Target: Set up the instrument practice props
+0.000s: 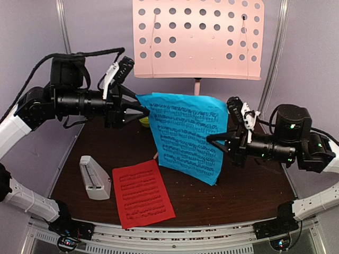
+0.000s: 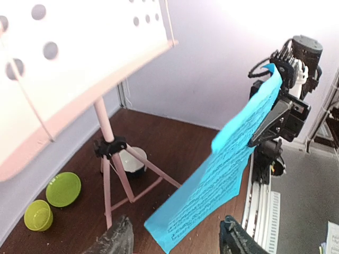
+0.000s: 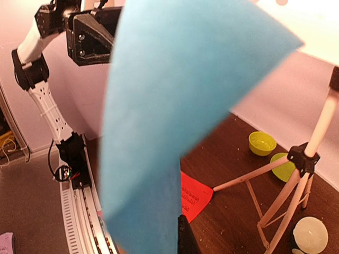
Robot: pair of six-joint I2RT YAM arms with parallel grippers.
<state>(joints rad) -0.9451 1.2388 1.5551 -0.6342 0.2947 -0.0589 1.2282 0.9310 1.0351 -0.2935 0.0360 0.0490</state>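
Dark brown counter point(image 1: 238, 196) carries the red page point(image 1: 143, 193) and white metronome point(image 1: 94, 177). Before the pink music stand point(image 1: 198, 37), the right fingers point(image 1: 216, 141) pinch the blue page point(image 1: 185, 135) upright, while the left fingers point(image 1: 137, 105) spread wide around its corner.

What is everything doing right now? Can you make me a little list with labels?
blue page: up in the air in front of the music stand, not on it
right claw: pinching the blue page's edge
left claw: open around a corner of the blue page, not squeezing it
red page: flat on the table
metronome: on the table, left of the red page
music stand: upright at the back, nothing on it
green bowl and green plate: beside the stand's legs
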